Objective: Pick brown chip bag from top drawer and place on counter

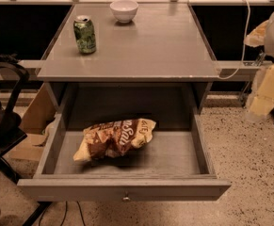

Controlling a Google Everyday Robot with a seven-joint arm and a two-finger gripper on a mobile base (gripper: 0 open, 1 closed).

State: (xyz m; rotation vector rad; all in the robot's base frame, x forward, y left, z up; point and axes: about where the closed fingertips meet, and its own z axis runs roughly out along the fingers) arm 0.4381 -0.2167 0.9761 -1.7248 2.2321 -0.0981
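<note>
The brown chip bag (114, 138) lies crumpled on the floor of the open top drawer (122, 188), left of its middle, with its cream-yellow ends pointing left and right. The drawer is pulled fully out below the counter (141, 46). My gripper (263, 95) is a pale cream shape at the right edge of the camera view. It hangs beside the counter's right front corner, well to the right of the drawer and above it. It is apart from the bag and holds nothing that I can see.
A green soda can (84, 34) stands on the counter's left side. A white bowl (124, 10) sits at its back middle. A white cable (242, 36) hangs off the right side. A dark chair (0, 121) and a cardboard box (33, 121) are on the left.
</note>
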